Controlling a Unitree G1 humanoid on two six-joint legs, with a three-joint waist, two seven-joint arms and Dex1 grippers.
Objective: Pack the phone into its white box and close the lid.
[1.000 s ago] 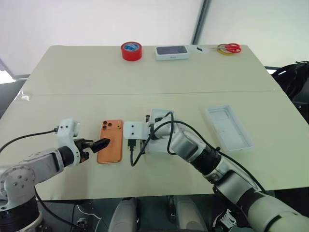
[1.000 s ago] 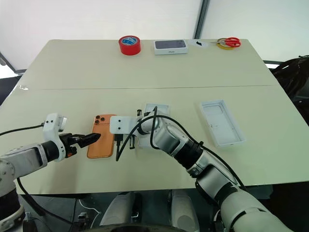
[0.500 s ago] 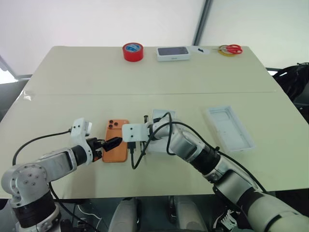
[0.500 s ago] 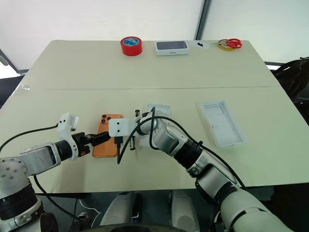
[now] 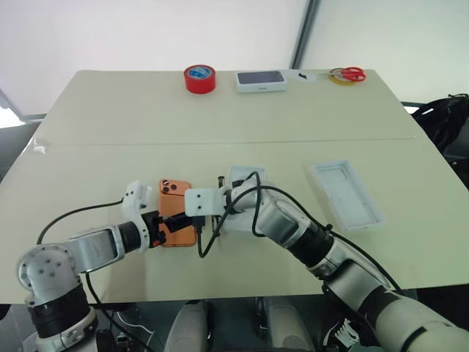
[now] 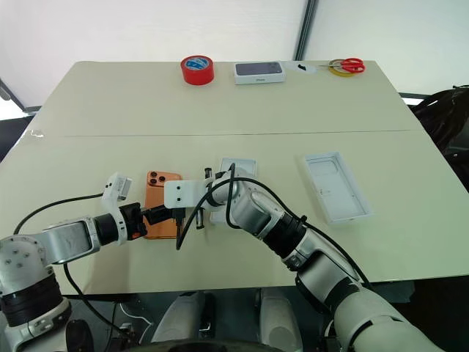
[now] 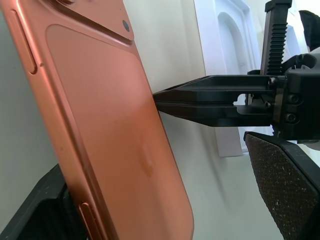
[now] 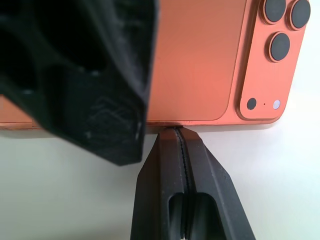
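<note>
The left hand (image 5: 163,224) is spread wide around the phone's (image 5: 176,212) left long edge, one finger to each side, not yet clamped; the right hand (image 8: 176,137), pinched together and holding nothing, braces its tip against the phone's long edge beside the box (image 5: 239,178). The step looks like picking up the phone, which is tipped up, its left edge off the table (image 5: 220,110). Next, the left fingers should close on its left edge and lift it toward the box, with the lid (image 5: 348,194) lying well apart to the right.

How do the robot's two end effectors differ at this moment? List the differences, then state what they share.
The left end effector has its fingers spread open, straddling the phone; the right end effector is shut, tips together. The left reaches over the phone's left long edge, while the right's tip meets the opposite one. Both have black fingers and sit at the phone.
</note>
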